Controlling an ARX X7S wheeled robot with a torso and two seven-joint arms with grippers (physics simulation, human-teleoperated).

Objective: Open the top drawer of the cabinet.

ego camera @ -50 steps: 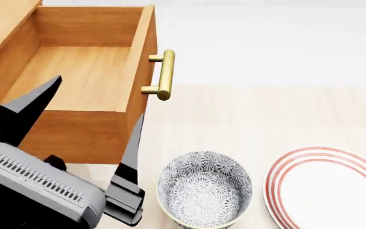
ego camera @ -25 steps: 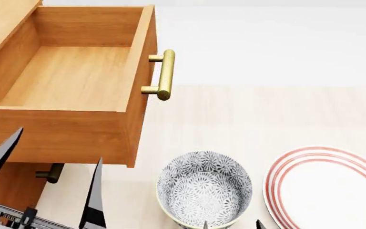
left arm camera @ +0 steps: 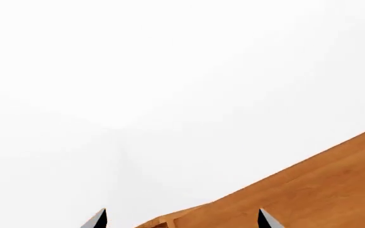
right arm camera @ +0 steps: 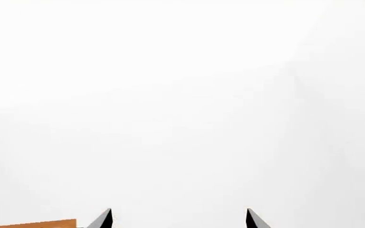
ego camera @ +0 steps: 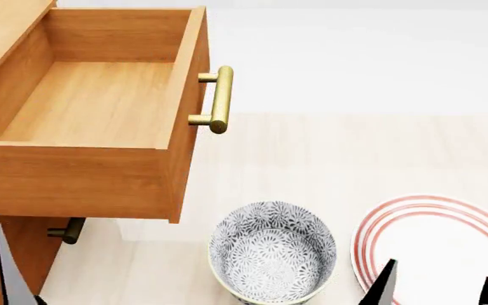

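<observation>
With the top drawer drawn fully out of the cabinet at the floor's left edge, opening looks complete, and left gripper and right gripper, both spread and empty, need only stay clear.

Head view: from above, angled forward and down, close over the top drawer, a patterned bowl and a striped plate. Left wrist view: aimed mostly at white background, orange-brown cabinet wood at one corner. Right wrist view: nearly all white. Shared: cabinet wood.
</observation>
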